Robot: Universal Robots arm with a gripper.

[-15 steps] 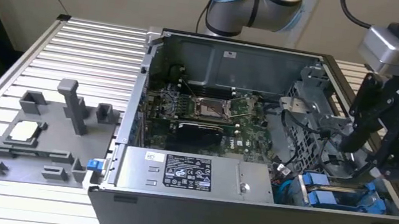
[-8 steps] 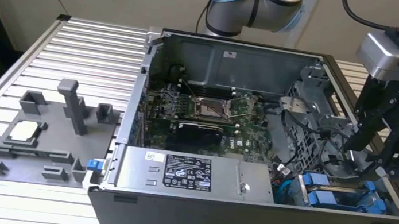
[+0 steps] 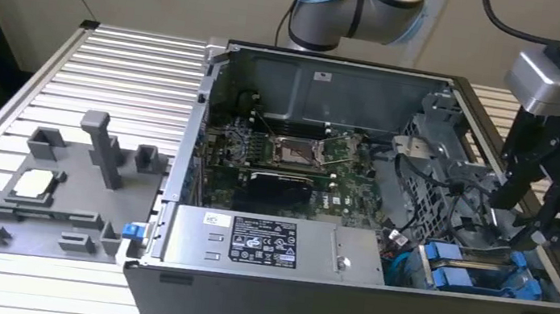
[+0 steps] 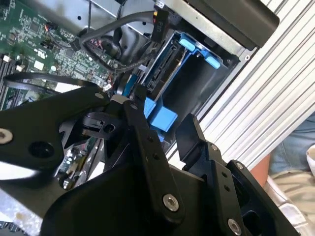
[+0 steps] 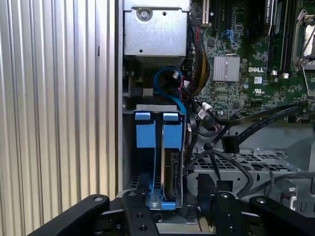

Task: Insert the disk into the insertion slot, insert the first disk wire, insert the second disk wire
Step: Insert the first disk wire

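– disk [image 5: 170,177] straight ahead of the gripper [image 5: 173,179], near end showing between the two fingers in both wrist views.
– clamped on it?
– doesn't look so. fingers [image 5: 142,194] apart, above the blue carrier.
– lying how?
– on edge, long axis pointing away from the fingers toward the silver power supply [image 5: 155,34].
– and where?
– down in the insertion slot [image 5: 167,107] of the grey drive cage. probably seated, judging by the blue tab level with the neighbour's; hard to be sure.
– neighbour?
– empty blue-tabbed bay [image 5: 142,132], just beside and parallel, on the side toward the case wall.
– looks of the thing?
– flat silver-grey slab with a dark upper edge, bright blue plastic frame along it, square blue tab at the far end.
– from outside?
– gripper [image 3: 523,231] hovering above the case corner at the exterior view's right, with blue frames just below.
– wires?
– blue cable [image 5: 170,78] and black leads looping near the cage. plugged in or not, cannot tell.
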